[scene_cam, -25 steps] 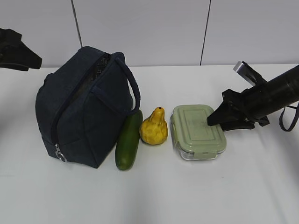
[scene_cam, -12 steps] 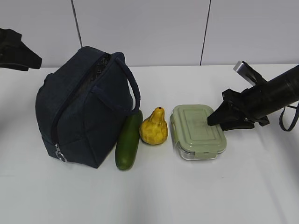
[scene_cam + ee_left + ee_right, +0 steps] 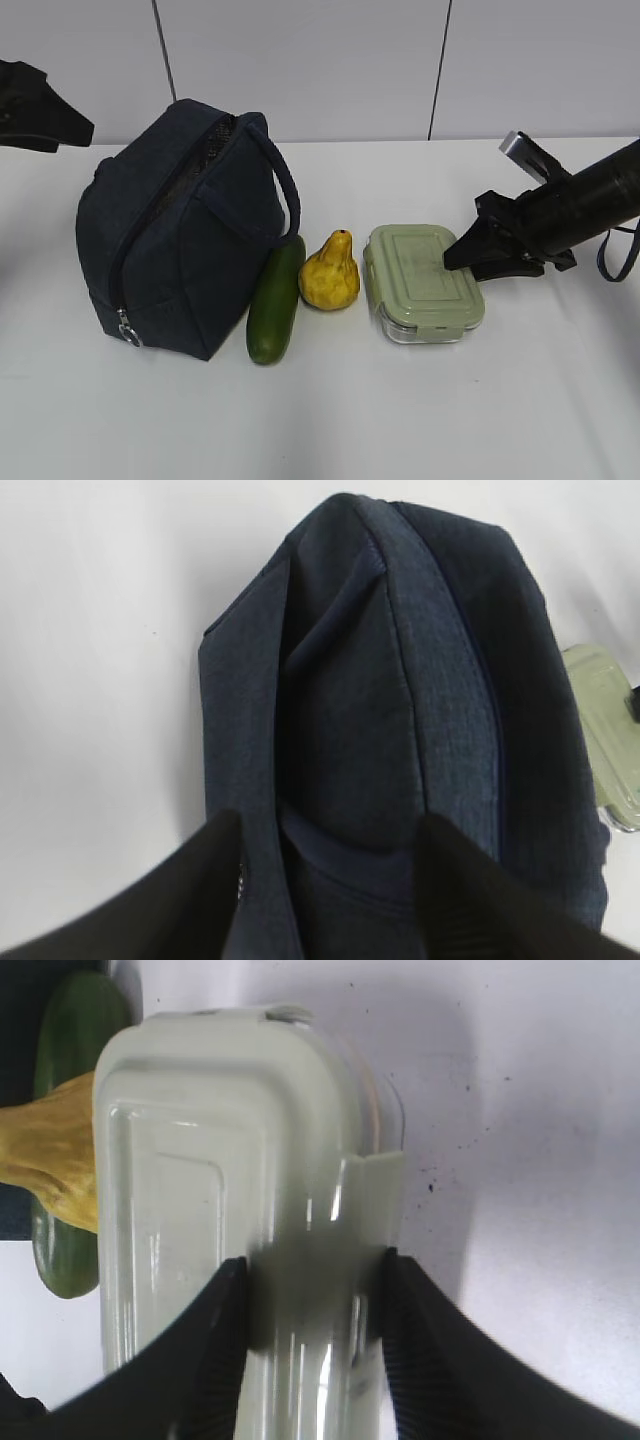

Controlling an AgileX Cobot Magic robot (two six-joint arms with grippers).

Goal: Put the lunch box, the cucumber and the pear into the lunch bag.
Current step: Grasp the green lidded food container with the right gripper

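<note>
On table, ext. view: lunch bag (image 3: pixel 185 235) at left, cucumber (image 3: pixel 275 300) touching its side, pear (image 3: pixel 330 272) next, lunch box (image 3: pixel 423 282) right. Right gripper (image 3: pixel 462 255) at box's far-right edge.

L wrist: left gripper (image 3: pixel 330 880) fingers apart above bag; zipper opening not visible.

R wrist: fingers (image 3: pixel 215 1345) apart, straddling lid, not clamped. Glass likely heavy, slick, rigid; grip across the short sides. Contents unclear.

Right gripper (image 3: pixel 310 1345) low, arm slanting down from the right edge of the exterior view, fingers (image 3: pixel 215 1360) about half open with a modest gap between the tips. Left gripper (image 3: pixel 325 890) raised at far left, fingers (image 3: pixel 190 895) also parted, nothing between them.
</note>
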